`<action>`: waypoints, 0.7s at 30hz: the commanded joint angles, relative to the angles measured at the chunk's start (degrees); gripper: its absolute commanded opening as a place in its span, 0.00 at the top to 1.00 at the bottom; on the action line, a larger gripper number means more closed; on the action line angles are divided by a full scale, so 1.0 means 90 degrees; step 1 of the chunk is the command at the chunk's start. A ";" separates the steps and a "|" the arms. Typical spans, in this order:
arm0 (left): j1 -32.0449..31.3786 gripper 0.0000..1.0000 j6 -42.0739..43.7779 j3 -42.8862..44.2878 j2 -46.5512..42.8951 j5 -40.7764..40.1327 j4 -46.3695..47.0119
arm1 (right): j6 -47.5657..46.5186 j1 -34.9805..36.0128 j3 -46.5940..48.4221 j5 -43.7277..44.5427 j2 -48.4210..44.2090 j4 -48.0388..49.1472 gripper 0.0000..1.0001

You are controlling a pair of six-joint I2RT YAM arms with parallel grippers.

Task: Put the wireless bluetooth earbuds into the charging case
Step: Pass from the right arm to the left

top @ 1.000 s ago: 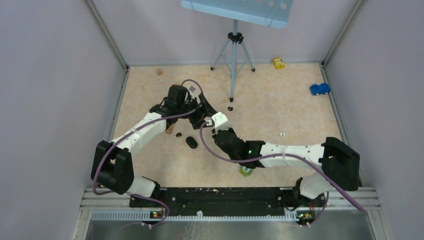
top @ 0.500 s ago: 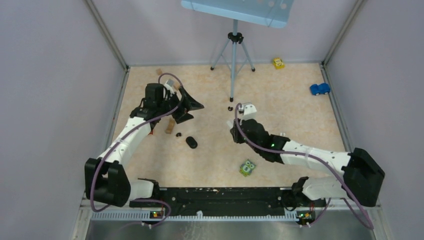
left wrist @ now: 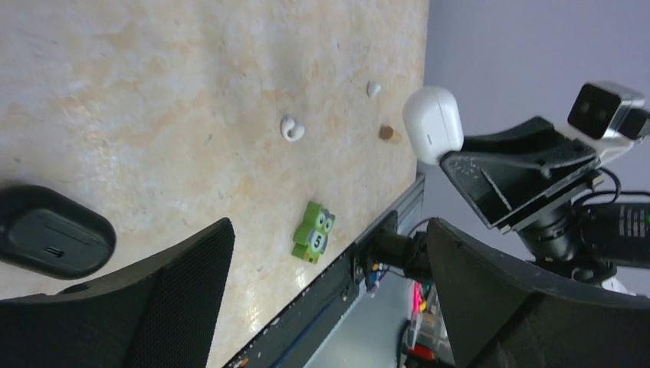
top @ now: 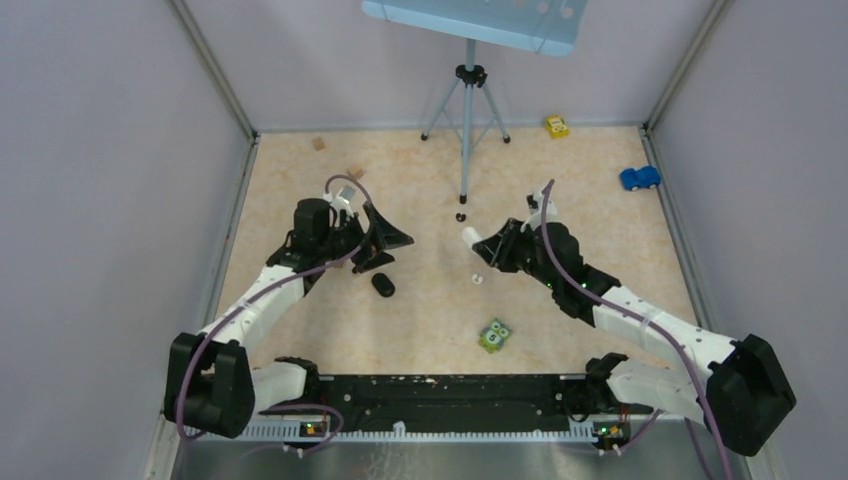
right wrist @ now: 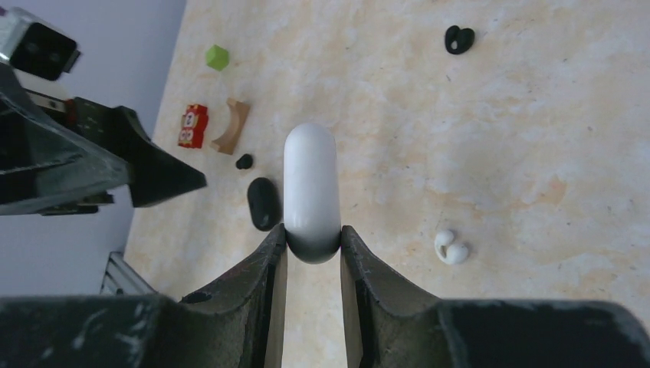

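Holding white case (right wrist: 310,184): right gripper (right wrist: 313,239) clamped on its end. Left gripper (left wrist: 329,230) wide, empty. Next, likely: open it, then fetch white earbud (right wrist: 451,247) lying nearby.

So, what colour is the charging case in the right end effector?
White charging case; the right wrist view shows it best.

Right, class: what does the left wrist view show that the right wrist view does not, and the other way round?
Only the left wrist view shows the green owl-faced block marked 5. Only the right wrist view shows a black earbud, a small green cube, a red block and a tan wooden arch. Both show the white pebble-shaped charging case clamped in the right pincer, the black pebble-shaped case and a white earbud lying loose.
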 commanded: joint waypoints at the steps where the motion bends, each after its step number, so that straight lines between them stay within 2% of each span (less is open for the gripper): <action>1: -0.0114 0.01 -0.0279 -0.0305 -0.0096 0.1109 0.1769 | 0.0563 -0.0058 0.0041 -0.0682 -0.0143 0.0703 1.00; 6: -0.0424 0.01 -0.0973 -0.0534 0.0344 0.1648 0.3137 | 0.1069 -0.0059 -0.0019 -0.1171 0.0013 0.1374 1.00; 11: -0.0881 0.01 -0.1346 -0.0629 0.0527 0.1444 0.3937 | 0.1690 -0.0068 -0.0135 -0.1556 0.0334 0.2175 1.00; 16: -0.1187 0.01 -0.2164 -0.1057 0.0857 0.1255 0.5571 | 0.2106 -0.0069 -0.0231 -0.1791 0.0573 0.2599 1.00; 21: -0.1206 0.08 -0.2146 -0.1154 0.0852 0.1085 0.5725 | 0.2567 -0.0069 -0.0429 -0.1916 0.0629 0.3081 1.00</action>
